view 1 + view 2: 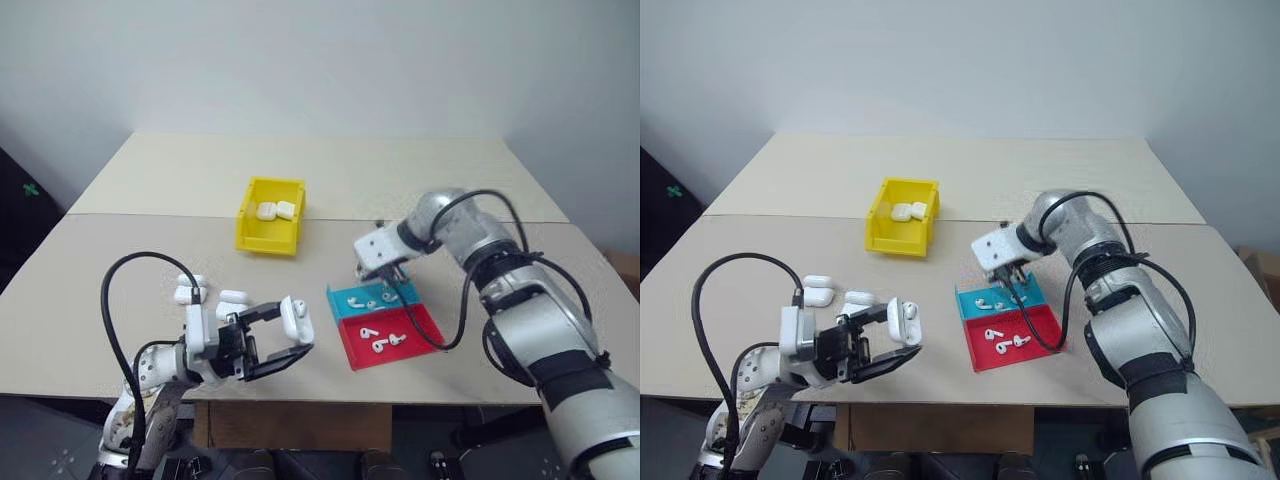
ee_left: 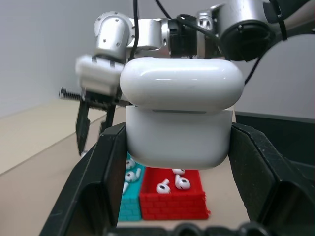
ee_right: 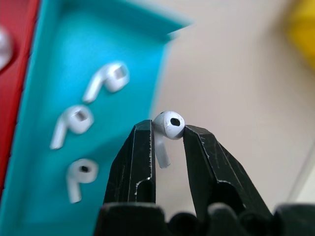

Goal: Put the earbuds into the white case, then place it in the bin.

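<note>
Head views: even, diffuse illumination, moderately bright; table (image 1: 330,180) and wall uniformly lit. Shadows soft, short, beneath bin (image 1: 270,216) and trays. Mild softness overall.
Left wrist view: broad glare band across white case (image 2: 181,110) lid; background arm slightly soft.
Right wrist view: held earbud (image 3: 167,129) sharp; blue tray (image 3: 64,88) and table blurred; yellow patch fully defocused.

Right arm (image 1: 540,310): silver-grey rounded segments, black joint bands; right of frame.
Right gripper (image 1: 385,272): white housing, two black fingers.
Left gripper (image 1: 270,345): white block, black angular fingers; lower left.
Cables (image 1: 110,290): black, looping beside each arm.
</note>
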You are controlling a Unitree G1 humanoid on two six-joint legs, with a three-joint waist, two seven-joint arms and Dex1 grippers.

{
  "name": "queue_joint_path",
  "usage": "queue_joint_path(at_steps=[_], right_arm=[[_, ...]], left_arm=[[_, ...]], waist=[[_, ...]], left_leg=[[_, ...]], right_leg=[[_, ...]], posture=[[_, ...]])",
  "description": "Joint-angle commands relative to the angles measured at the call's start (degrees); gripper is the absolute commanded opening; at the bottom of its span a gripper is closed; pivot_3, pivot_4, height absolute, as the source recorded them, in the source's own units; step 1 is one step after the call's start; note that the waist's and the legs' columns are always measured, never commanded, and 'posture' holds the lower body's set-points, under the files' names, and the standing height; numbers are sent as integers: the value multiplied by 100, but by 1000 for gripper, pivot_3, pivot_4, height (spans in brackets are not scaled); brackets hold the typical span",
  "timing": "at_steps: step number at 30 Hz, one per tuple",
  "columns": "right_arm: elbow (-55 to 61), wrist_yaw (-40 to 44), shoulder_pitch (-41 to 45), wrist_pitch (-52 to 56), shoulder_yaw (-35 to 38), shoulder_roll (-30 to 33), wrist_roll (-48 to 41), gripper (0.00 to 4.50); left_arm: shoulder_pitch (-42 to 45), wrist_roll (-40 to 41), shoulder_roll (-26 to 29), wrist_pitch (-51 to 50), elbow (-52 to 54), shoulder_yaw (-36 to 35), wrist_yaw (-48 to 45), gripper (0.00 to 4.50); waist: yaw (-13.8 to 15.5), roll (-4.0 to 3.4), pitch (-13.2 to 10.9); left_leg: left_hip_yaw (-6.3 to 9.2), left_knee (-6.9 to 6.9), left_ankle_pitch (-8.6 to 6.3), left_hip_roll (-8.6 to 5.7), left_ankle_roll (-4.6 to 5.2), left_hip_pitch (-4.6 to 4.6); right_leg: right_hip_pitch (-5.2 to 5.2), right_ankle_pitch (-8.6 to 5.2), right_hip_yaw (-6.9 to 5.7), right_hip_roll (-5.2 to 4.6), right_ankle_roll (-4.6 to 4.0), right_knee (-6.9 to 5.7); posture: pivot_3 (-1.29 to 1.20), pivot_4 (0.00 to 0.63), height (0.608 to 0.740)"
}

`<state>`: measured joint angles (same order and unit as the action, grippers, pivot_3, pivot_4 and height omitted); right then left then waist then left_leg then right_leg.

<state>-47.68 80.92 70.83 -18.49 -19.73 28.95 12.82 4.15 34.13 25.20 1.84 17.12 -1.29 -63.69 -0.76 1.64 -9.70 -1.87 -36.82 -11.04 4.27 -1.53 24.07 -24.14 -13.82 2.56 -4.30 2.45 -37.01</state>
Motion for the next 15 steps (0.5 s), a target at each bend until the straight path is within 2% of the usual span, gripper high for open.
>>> queue_joint_path(at_steps=[1, 4, 8, 11, 15], right_arm=[[2215, 9, -524, 2031, 1326, 405, -1635, 877], [3957, -497, -1231, 3660, 2194, 551, -2759, 877], [6071, -1955, -2639, 4849, 3749, -77, -4897, 877], [6979, -2961, -3356, 5268, 4156, -629, -6043, 877], [7758, -3678, -3986, 5206, 4114, -1224, -7024, 877]], left_arm=[[409, 254, -86, -107, -16, -85, 110, 2778], [763, 289, -162, -198, -234, -46, 105, 2778], [1554, 246, -399, -280, -834, 146, -8, 2778], [2074, 160, -698, -258, -1306, 285, -70, 2778], [2582, 122, -1036, -256, -1766, 412, -225, 2778]], waist=[[65, 0, 0], [99, 0, 0], [135, 3, 2], [110, 2, 3], [34, 0, 4]], left_leg=[[2, -1, 0, 0, 0, 1], [3, -5, 0, -1, 0, 5], [10, -6, 0, 0, 0, 1], [14, -14, 0, -2, 0, 2], [16, -15, 1, -5, 1, 0]], right_leg=[[1, 0, -4, -1, 0, 0], [5, 0, -7, -2, 1, 5], [13, 0, -13, 2, 1, 3], [16, 1, -12, 2, 3, 0], [15, 3, -4, 5, 6, -1]], posture=[[0, 150, 740], [0, 150, 740], [0, 150, 740], [0, 150, 740], [0, 150, 740]])
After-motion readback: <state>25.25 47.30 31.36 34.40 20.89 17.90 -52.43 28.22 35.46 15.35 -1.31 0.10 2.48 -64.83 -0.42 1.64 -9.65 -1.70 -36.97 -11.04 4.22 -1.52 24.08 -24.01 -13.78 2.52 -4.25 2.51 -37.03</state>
